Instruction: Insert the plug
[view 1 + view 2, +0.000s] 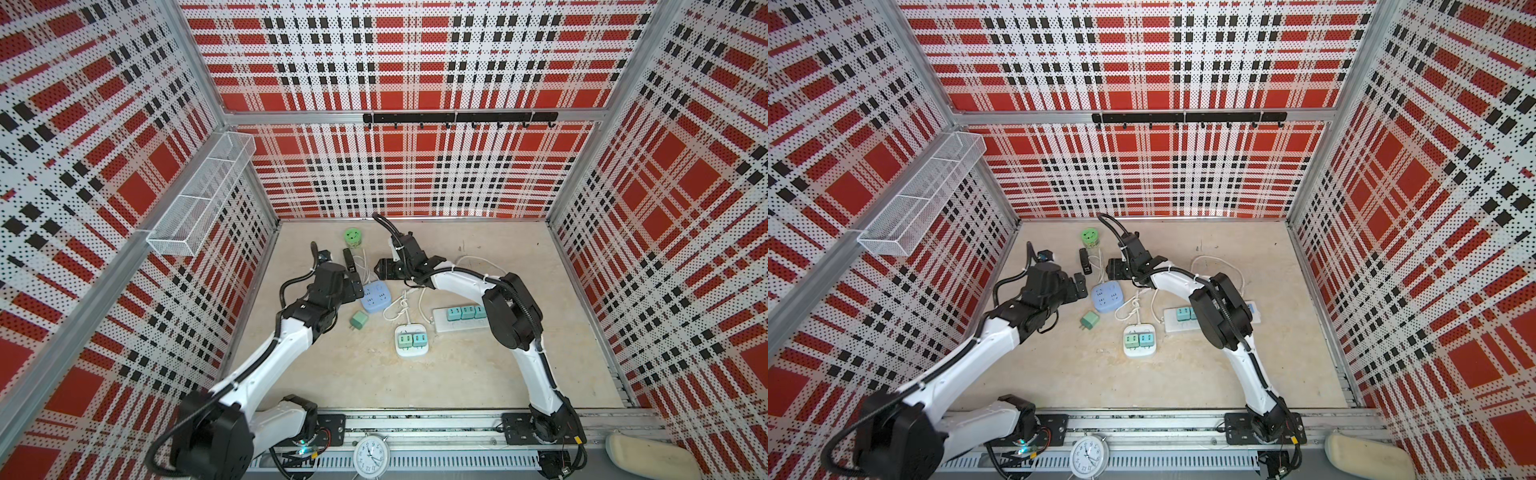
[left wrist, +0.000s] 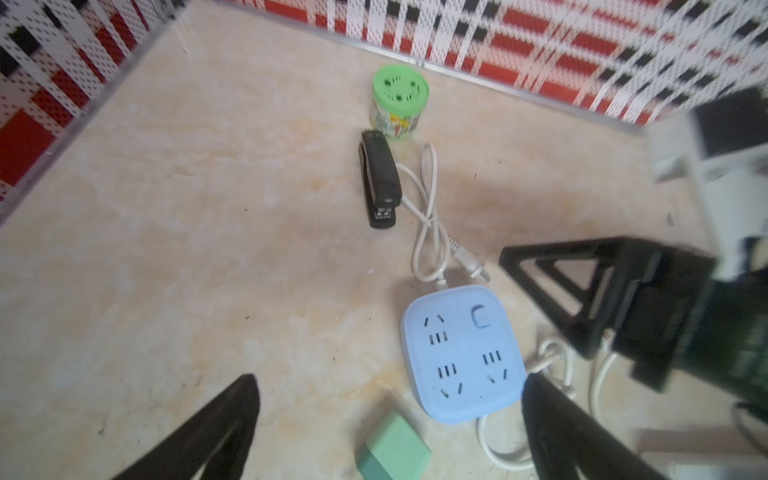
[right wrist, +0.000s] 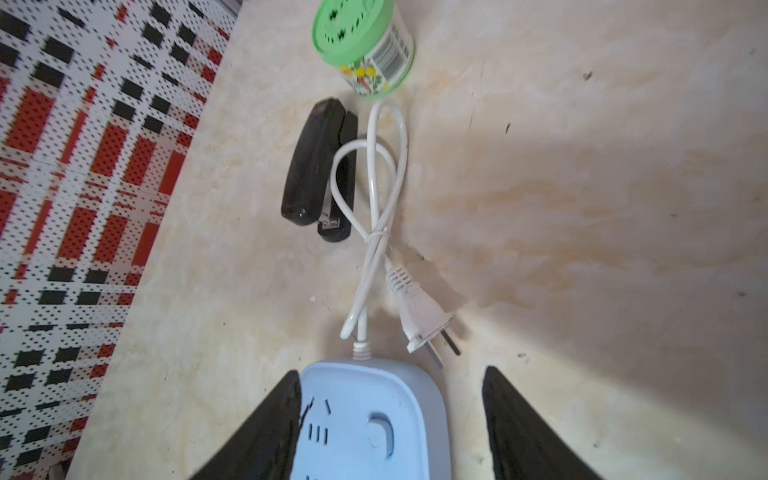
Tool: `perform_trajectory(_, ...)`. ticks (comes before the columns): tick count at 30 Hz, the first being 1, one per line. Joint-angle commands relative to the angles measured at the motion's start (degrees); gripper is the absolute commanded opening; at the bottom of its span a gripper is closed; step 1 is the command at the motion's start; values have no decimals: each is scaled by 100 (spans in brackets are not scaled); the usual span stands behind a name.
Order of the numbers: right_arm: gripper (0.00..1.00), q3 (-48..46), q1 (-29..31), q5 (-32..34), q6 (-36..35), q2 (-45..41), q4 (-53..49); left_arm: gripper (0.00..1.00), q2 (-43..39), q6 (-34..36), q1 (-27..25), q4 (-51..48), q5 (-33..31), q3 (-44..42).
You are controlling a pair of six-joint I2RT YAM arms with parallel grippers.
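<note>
A loose green plug lies on its side on the floor, just in front of a light blue socket block. My left gripper hangs open above the floor. The green plug lies between its fingers and the blue block beside one of them. My right gripper hangs beside the blue block near its cord end. It is open, with both fingers clear of the block.
The block's white cord and pin plug lie beside a black stapler and a green-lidded can. A white square socket and a long white strip carry green plugs. A wire basket hangs on the left wall.
</note>
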Motion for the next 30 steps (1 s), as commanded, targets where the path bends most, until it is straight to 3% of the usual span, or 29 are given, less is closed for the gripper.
perform_trajectory(1,70,236,171,156,-29,282,-161,99,-550,-366,370,-214,12,-564)
perform_trajectory(6,70,-10,485,404,130,229,-11,99,-1189,-358,666,-255,175,-1015)
perform_trajectory(11,64,-968,658,582,675,-191,841,99,-1216,-287,848,-431,364,-1065)
perform_trajectory(14,65,-1398,781,800,859,-453,1166,99,-1255,-255,883,-448,396,-1102)
perform_trajectory(18,67,-1388,857,1426,583,-808,863,99,-1232,-238,892,-416,486,-1146)
perform_trajectory(25,69,-1243,1299,2439,116,-1541,80,99,-1432,-371,1176,-833,26,-1106)
perform_trajectory(30,70,-1207,1851,3019,344,-1564,-164,99,-2103,-352,1559,-835,31,-1548)
